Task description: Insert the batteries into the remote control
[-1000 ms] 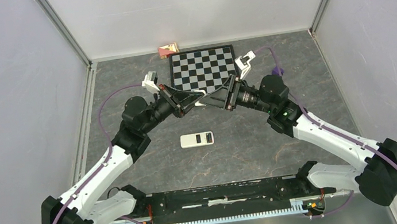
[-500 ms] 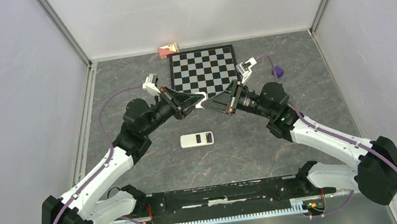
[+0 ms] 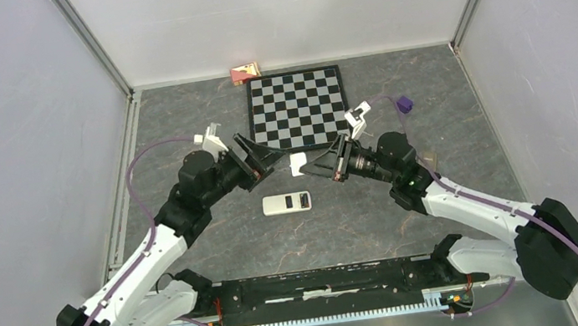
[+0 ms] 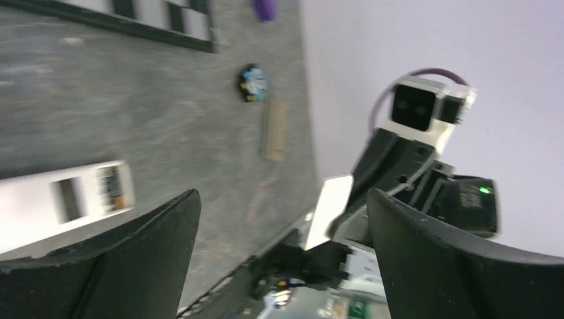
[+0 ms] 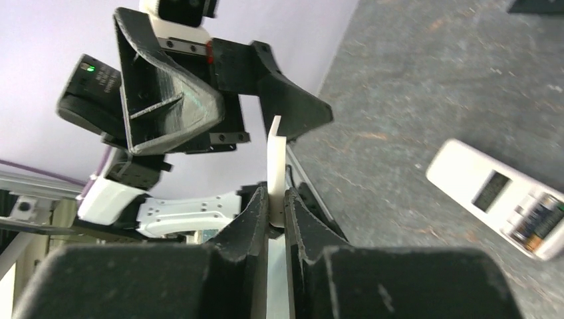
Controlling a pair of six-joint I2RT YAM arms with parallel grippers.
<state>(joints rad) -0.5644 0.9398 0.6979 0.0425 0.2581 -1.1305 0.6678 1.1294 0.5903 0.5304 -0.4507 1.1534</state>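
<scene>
The batteries (image 5: 534,223) show as dark cells in an open bay at one end of the remote control (image 3: 287,203); how many there are cannot be told. The remote control lies flat on the grey worktop (image 3: 361,221), near the middle, its long side running left to right.

Just beyond it, the right end effector (image 5: 278,197) is clenched on a white flat plate (image 5: 275,157), gripped by its lower edge so that it stands out past the fingertips. Facing it from the left, the left end effector (image 3: 261,167) is released, its jaws spread wide and touching nothing.

Farther off lies a chequered board (image 3: 297,110), with a purple cube (image 3: 404,103) to its right.
</scene>
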